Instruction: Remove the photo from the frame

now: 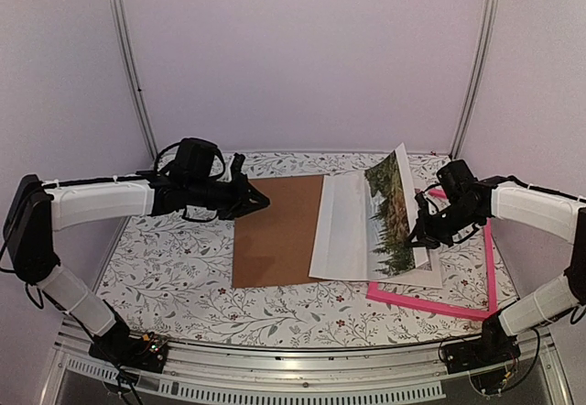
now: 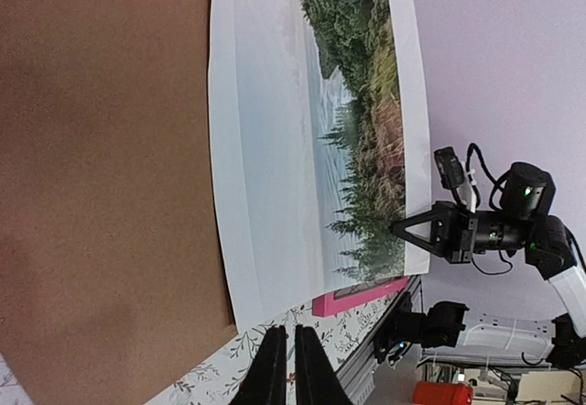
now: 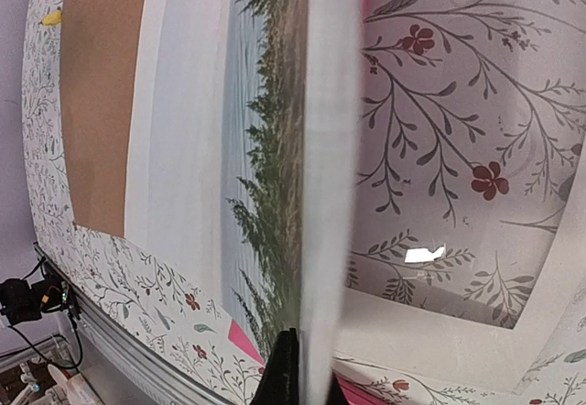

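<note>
Across the floral-patterned desk, the pink frame lies flat at the right, only its near and right sides and part of its far side showing. Above it the photo curls up, its left edge meeting the brown backing board and its right edge raised. The right end effector is clamped on that raised edge. The left end effector hovers by the board's far left corner, fingers together, holding nothing.
</note>
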